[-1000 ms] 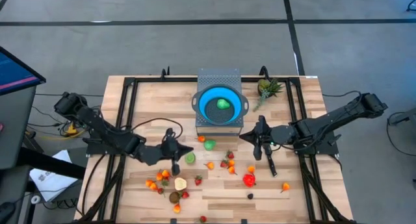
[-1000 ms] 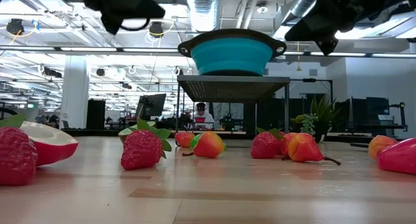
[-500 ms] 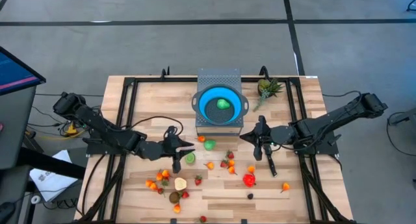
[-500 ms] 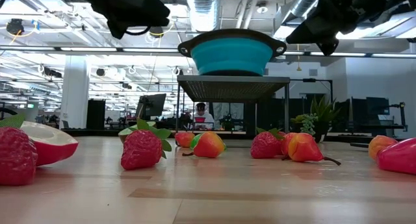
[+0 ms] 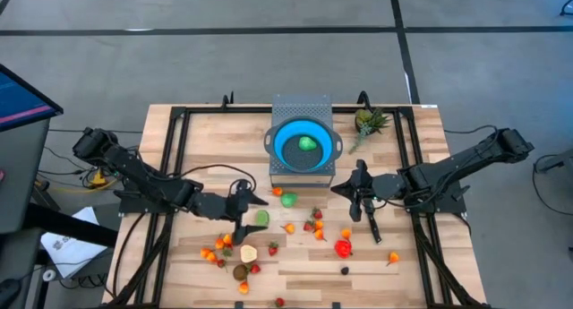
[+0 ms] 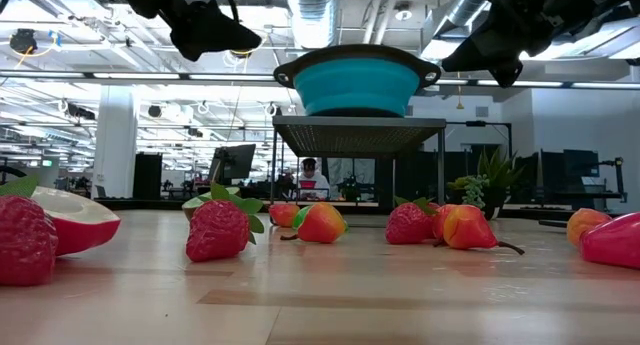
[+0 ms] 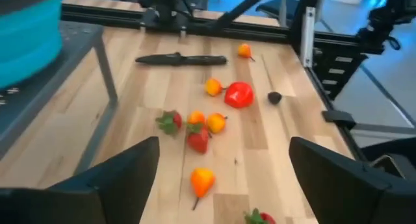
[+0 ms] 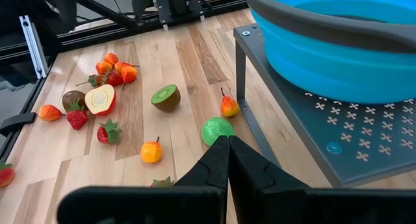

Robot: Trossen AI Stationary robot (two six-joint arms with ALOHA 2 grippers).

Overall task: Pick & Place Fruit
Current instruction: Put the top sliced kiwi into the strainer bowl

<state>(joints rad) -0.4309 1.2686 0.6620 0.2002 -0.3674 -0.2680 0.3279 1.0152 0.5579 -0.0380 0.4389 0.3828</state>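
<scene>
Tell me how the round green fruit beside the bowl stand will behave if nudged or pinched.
The smooth round green toy fruit looks ball-shaped, so a nudge would probably roll it across the flat wooden table. Its glossy skin suggests it may slip from narrow jaws. It looks small, probably light.

1 blue bowl, 1 green fruit inside, 2 arms, 1 pineapple-like piece.

A wooden table carries scattered fruit and a metal stand.

Blue bowl on grey stand
</scene>
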